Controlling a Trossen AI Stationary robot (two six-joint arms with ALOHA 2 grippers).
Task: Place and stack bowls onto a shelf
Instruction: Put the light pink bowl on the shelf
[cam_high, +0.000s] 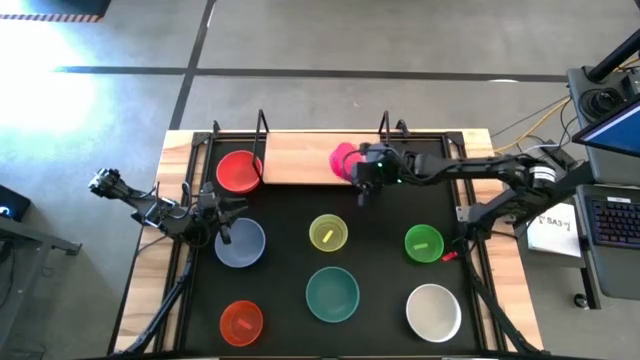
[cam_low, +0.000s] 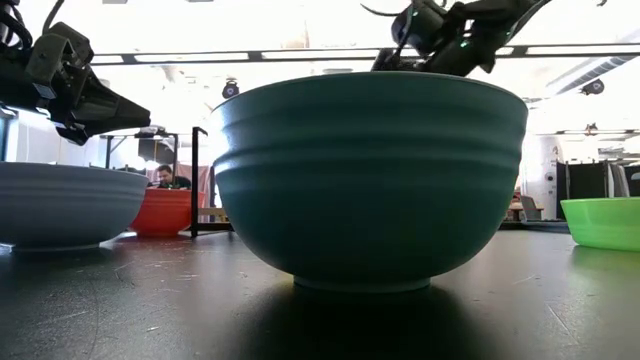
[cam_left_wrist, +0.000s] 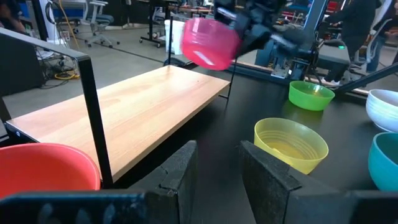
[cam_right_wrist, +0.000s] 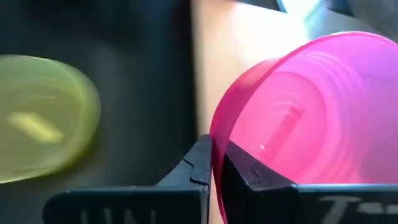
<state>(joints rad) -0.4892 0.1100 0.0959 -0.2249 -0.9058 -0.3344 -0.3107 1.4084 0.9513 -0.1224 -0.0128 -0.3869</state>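
The magenta bowl (cam_high: 344, 159) sits at upper centre of the high view, tilted, above the right part of the shelf (cam_high: 300, 158); the right gripper (cam_high: 356, 172) has its fingers pressed together on the bowl's rim, seen close in the right wrist view, where the rim (cam_right_wrist: 214, 146) runs between the two dark fingers; in the left wrist view the same bowl (cam_left_wrist: 209, 42) hangs clear above the wooden board (cam_left_wrist: 134, 112); the red bowl (cam_high: 238, 171) rests at the shelf's left end, beside a black wire upright (cam_high: 263, 130); on the black mat (cam_high: 285, 270) below lie the blue-grey bowl (cam_high: 241, 243), yellow bowl (cam_high: 328, 233), green bowl (cam_high: 424, 243), orange-red bowl (cam_high: 241, 322), teal bowl (cam_high: 332, 294) and white bowl (cam_high: 433, 311), all well apart; the left gripper (cam_high: 222, 230) hovers at centre left over the blue-grey bowl's upper-left edge, its fingers (cam_left_wrist: 177, 174) partly spread with nothing between them.
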